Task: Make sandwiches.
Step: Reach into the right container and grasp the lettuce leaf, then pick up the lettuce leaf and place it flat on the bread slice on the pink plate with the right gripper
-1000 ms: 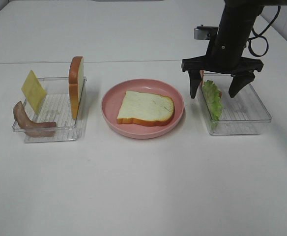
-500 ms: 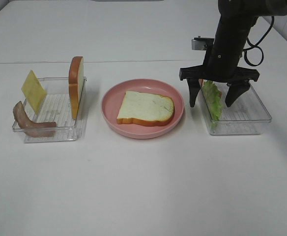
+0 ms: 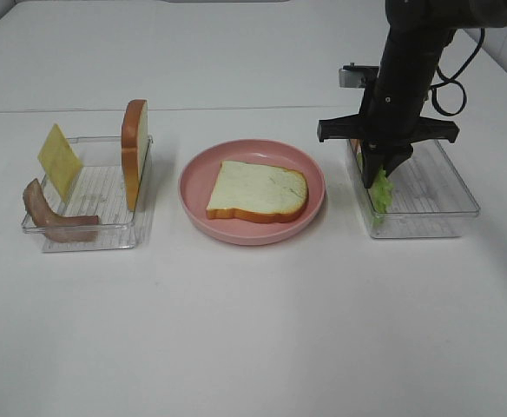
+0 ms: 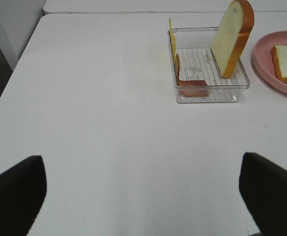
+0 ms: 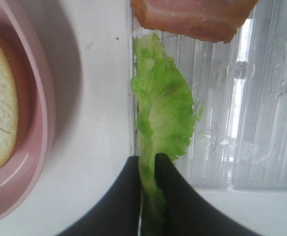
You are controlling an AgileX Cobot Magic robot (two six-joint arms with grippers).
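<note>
Green lettuce leaf [image 3: 380, 191] (high view): stands on edge in the right tray [image 3: 427, 228]; right end effector [image 3: 382, 172] clenched on its top; we fear a snag on the tray wall.
Pink plate [image 3: 191, 187] (high view): bread slice [image 3: 258, 191] lies bare; nothing blocks our path there.
Left tray [image 4: 212, 96] (left wrist view): upright bread slice [image 4: 232, 39], cheese square [image 4: 171, 29], bacon strip [image 4: 190, 84]; left end effector [image 4: 143, 196] spread wide, empty, well apart.
Grip (right wrist view): fingers [image 5: 129, 196] pinch only the thin edge; we judge it may slip; bacon piece [image 5: 192, 17] just beyond.
</note>
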